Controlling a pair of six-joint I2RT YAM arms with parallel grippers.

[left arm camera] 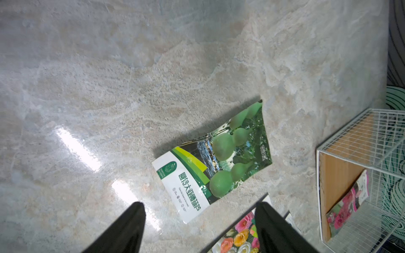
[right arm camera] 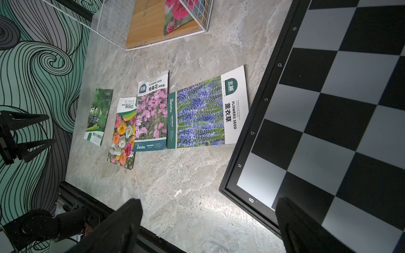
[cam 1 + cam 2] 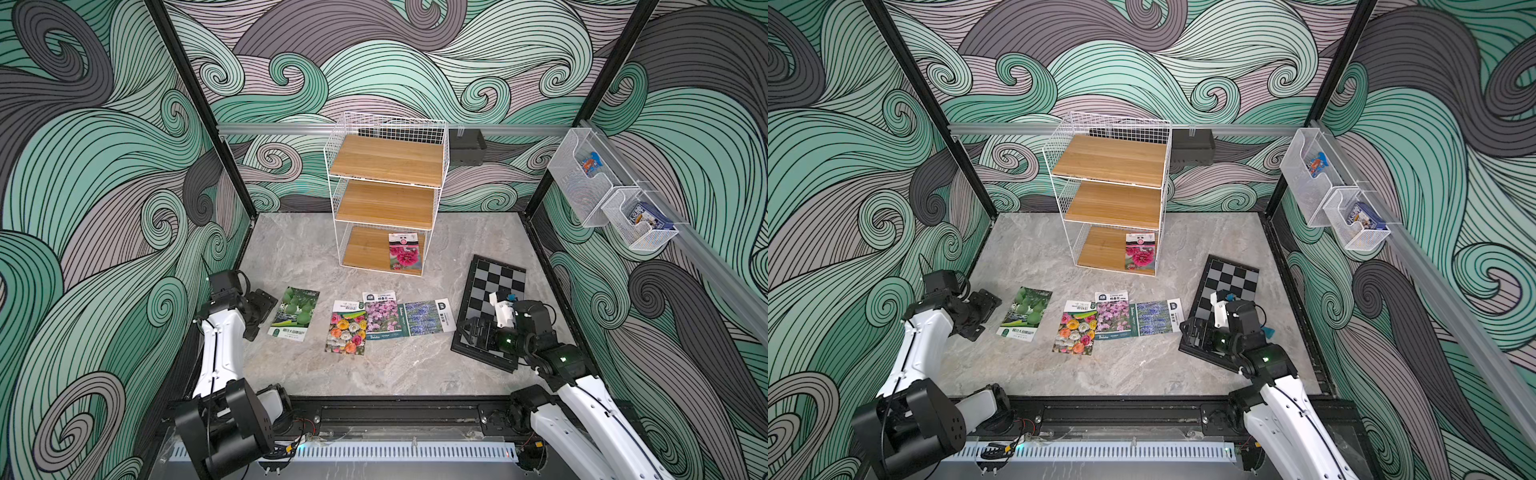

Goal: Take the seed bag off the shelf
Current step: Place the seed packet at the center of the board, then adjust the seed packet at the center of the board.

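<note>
The shelf [image 3: 388,160] [image 3: 1111,160], a white wire rack with three wooden boards, stands at the back middle of the table. On its lowest board, at the right, lies a seed bag [image 3: 405,251] [image 3: 1140,251] [image 1: 347,202] [image 2: 175,15] with pink-red flowers. My left gripper [image 3: 264,318] [image 3: 984,316] [image 1: 199,204] is open and empty, low at the table's left, far from the shelf. A green gourd seed bag [image 3: 293,313] [image 1: 219,157] lies flat just beside it. Over the near corner of a chessboard [image 3: 494,286] [image 2: 328,131], my right gripper [image 3: 471,330] [image 3: 1190,332] [image 2: 209,200] is open and empty.
Three more seed bags lie on the table between the arms: mixed flowers [image 3: 347,328], pink flowers [image 3: 381,313], lavender [image 3: 424,318]. White mesh bins [image 3: 582,178] hang on the right wall. A black box [image 3: 465,145] hangs on the rail behind the shelf.
</note>
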